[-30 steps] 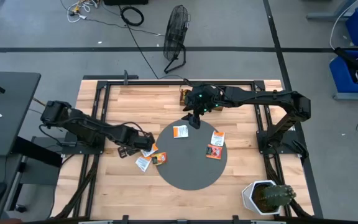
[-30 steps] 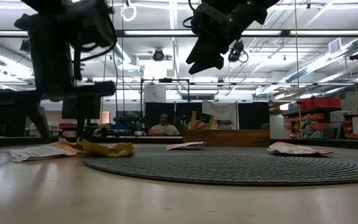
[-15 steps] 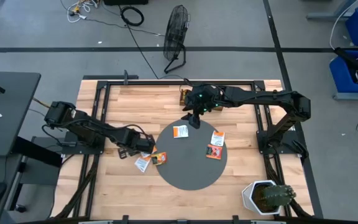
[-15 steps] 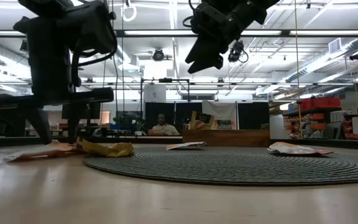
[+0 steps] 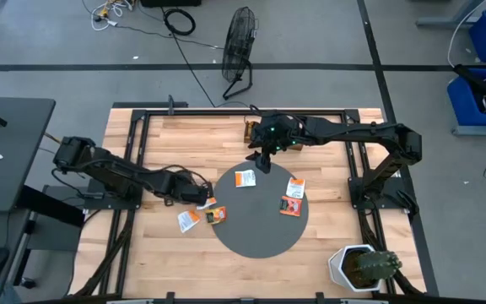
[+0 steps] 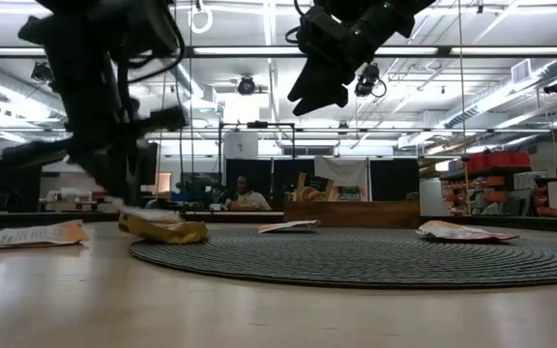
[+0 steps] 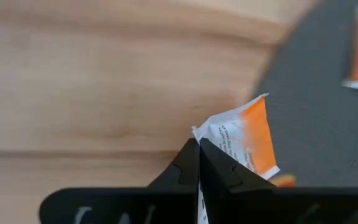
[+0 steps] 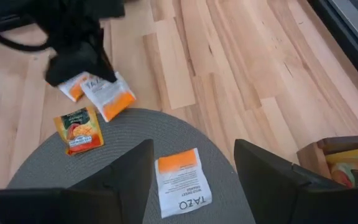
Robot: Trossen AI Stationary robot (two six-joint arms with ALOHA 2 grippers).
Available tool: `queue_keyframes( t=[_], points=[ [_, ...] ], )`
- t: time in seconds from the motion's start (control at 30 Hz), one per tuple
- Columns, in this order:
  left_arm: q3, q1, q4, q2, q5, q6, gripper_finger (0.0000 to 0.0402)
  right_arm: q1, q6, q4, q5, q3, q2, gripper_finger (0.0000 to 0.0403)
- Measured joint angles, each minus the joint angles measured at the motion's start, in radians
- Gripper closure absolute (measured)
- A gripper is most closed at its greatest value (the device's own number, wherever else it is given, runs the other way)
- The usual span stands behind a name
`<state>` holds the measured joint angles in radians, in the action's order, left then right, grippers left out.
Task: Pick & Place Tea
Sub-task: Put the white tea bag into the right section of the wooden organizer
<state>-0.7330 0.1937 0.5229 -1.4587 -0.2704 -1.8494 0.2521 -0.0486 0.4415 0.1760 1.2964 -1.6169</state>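
Note:
The tea lies as small flat sachets. A white one (image 5: 245,178), another white one (image 5: 295,187) and an orange-red one (image 5: 289,205) rest flat on the round grey mat (image 5: 256,236). Off the mat's left edge, a white-and-orange sachet (image 5: 187,219) lies on the wood, and an orange one (image 5: 217,215) lies mostly on the mat, at that edge. My left gripper (image 5: 202,198) is shut on a further white-and-orange sachet (image 7: 244,140) at the mat's left edge. My right gripper (image 5: 264,162) hangs open above the mat's far edge, holding nothing. My left gripper pinches the white end (image 7: 211,138) of the white-and-orange sachet between its two fingertips (image 7: 188,163). It comes at the sachet slanting down from the table's left. The sachet's orange end (image 8: 120,98) sticks out past the fingers toward the mat; whether it still touches the wood I cannot tell.
A brown wooden tray (image 5: 251,128) stands at the table's far side behind the mat. A potted cactus (image 5: 363,266) sits at the near right corner. Black frame rails (image 5: 133,127) run along the table's edges. A person (image 6: 249,198) sits in the room beyond.
My left gripper has shut and taken hold of the white-and-orange sachet, tipping as it did so. The loose white-and-orange sachet beside it has slid a little toward the table's left edge.

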Motion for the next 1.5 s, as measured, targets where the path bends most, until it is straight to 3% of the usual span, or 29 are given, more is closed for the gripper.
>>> queue_keyframes(
  t=[0.13, 0.37, 0.57, 0.77, 0.97, 1.23, 1.37, 1.5],
  points=[
    [0.0, -0.001, -0.066, 0.067, -0.037, 0.223, 0.0398, 0.015, 0.008, -0.019, 0.142, 0.0, 0.0, 0.0175],
    [-0.011, -0.009, -0.286, 0.168, -0.078, 0.753, 0.0398, 0.035, -0.029, -0.107, 0.414, 0.0, -0.019, 0.0175],
    [-0.138, -0.059, -0.273, 0.176, -0.116, 1.109, 0.0399, 0.03, -0.186, -0.189, 0.497, 0.002, -0.09, 0.0175],
    [-0.269, -0.126, -0.221, 0.163, -0.123, 1.356, 0.0399, 0.037, -0.294, -0.226, 0.551, 0.002, -0.098, 0.0175],
    [-0.322, -0.182, -0.196, 0.16, -0.121, 1.495, 0.0399, 0.036, -0.34, -0.247, 0.546, 0.002, -0.099, 0.0175],
    [-0.323, -0.198, -0.182, 0.16, -0.08, 1.546, 0.0399, 0.037, -0.384, -0.289, 0.513, 0.002, -0.099, 0.018],
    [-0.323, -0.197, -0.179, 0.16, -0.08, 1.556, 0.0399, 0.037, -0.37, -0.288, 0.513, 0.002, -0.099, 0.0213],
    [-0.323, -0.197, -0.179, 0.16, -0.08, 1.57, 0.0399, 0.037, -0.362, -0.288, 0.512, 0.002, -0.099, 0.0275]
  ],
)
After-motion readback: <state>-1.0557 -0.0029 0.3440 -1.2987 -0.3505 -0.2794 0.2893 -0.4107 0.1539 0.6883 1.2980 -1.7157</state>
